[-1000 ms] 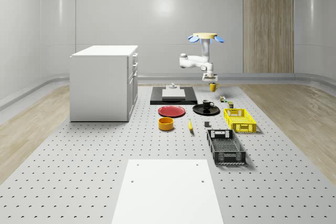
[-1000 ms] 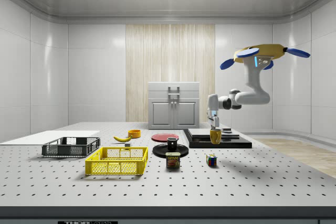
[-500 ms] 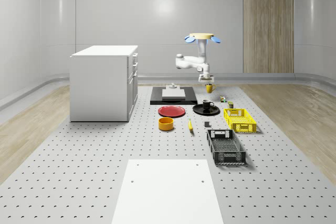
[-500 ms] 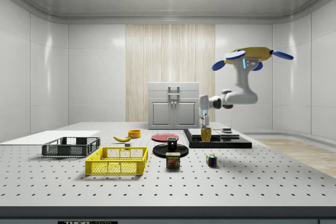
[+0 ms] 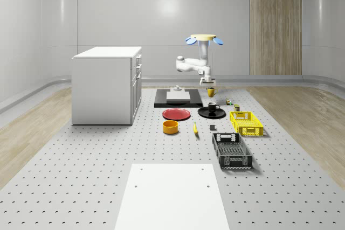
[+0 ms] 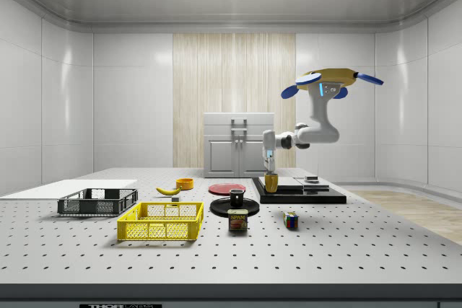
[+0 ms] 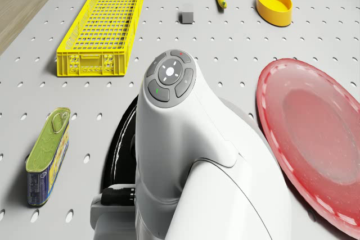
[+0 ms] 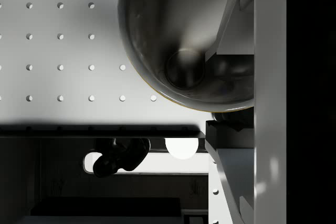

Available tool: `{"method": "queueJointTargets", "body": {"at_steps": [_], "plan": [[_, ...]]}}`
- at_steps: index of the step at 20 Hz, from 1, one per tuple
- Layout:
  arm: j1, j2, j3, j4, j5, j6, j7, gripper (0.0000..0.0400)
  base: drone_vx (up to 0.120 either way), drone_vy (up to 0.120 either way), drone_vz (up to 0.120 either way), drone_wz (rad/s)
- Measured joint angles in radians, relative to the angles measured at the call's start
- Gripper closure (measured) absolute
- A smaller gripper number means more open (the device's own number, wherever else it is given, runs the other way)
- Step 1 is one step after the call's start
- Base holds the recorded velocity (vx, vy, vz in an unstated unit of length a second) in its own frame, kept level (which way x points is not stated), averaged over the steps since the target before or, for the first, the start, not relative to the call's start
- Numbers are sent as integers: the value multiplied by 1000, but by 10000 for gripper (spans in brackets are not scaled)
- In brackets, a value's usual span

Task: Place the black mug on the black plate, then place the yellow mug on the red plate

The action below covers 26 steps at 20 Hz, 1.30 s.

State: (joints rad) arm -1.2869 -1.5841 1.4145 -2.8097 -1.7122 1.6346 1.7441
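Above the perforated table (image 5: 97, 176), the drone (image 6: 323, 81) hovers, having carried the glossy yellow mug (image 6: 271, 182) closer to the black plate (image 5: 204, 113), where the black mug (image 5: 213, 107) already sits. Its end effector (image 6: 269, 170) stays clamped on the yellow mug, in the air. Beyond lies the smooth red plate (image 5: 177, 114), round and shallow-rimmed.
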Motion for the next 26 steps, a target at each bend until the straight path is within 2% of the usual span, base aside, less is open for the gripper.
{"method": "queueJointTargets", "body": {"at_steps": [26], "plan": [[-1,-6,0,0,3,6,1,290,120,-120,0,0]]}}
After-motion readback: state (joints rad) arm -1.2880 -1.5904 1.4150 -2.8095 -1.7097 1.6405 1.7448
